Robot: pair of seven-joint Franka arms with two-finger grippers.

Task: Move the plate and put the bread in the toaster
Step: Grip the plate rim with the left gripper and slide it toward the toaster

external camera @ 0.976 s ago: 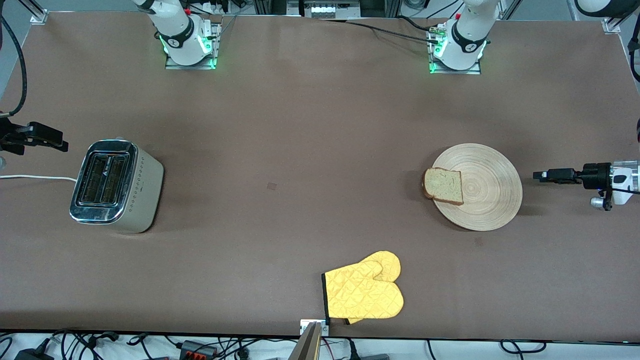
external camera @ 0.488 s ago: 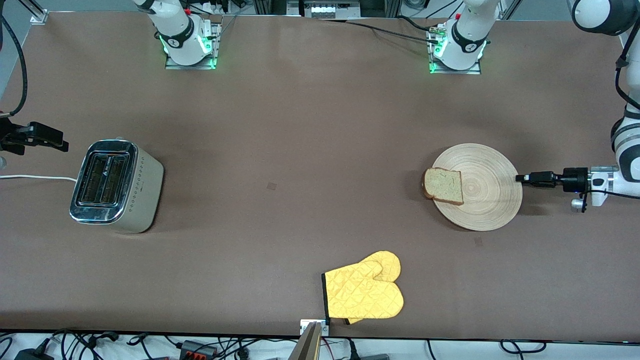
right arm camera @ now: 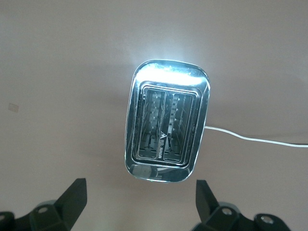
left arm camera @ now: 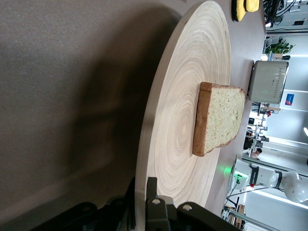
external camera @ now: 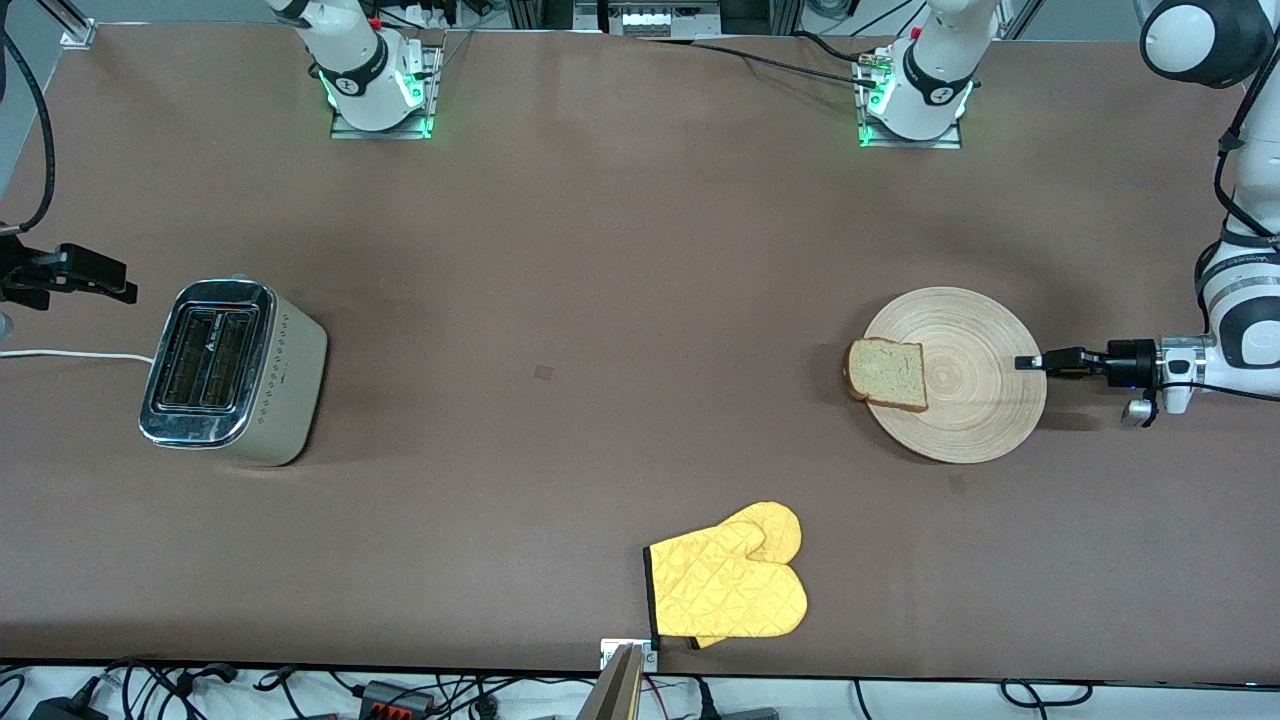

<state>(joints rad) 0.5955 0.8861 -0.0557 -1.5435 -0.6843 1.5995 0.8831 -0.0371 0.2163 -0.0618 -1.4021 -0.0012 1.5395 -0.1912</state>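
Observation:
The round light-wood plate (external camera: 985, 405) lies toward the left arm's end of the table. The bread (external camera: 888, 372) lies flat on it, overhanging the rim on the toaster's side. My left gripper (external camera: 1022, 362) is at the plate's rim, level with the table. In the left wrist view (left arm camera: 142, 185) one finger is over the rim and one under it, both touching the plate (left arm camera: 183, 120), with the bread (left arm camera: 219, 118) farther on. The toaster (external camera: 235, 372) stands at the right arm's end, slots empty. My right gripper (external camera: 125, 285) hangs open beside it, and its view shows the toaster (right arm camera: 166, 127) between the open fingers.
A yellow oven mitt (external camera: 730, 585) lies near the table edge closest to the front camera, about midway along. The toaster's white cord (external camera: 60, 354) runs off toward the right arm's end of the table.
My left gripper has moved in along the table from off the plate's side until its fingers sit on the rim. The plate, bread, toaster and right arm have not moved.

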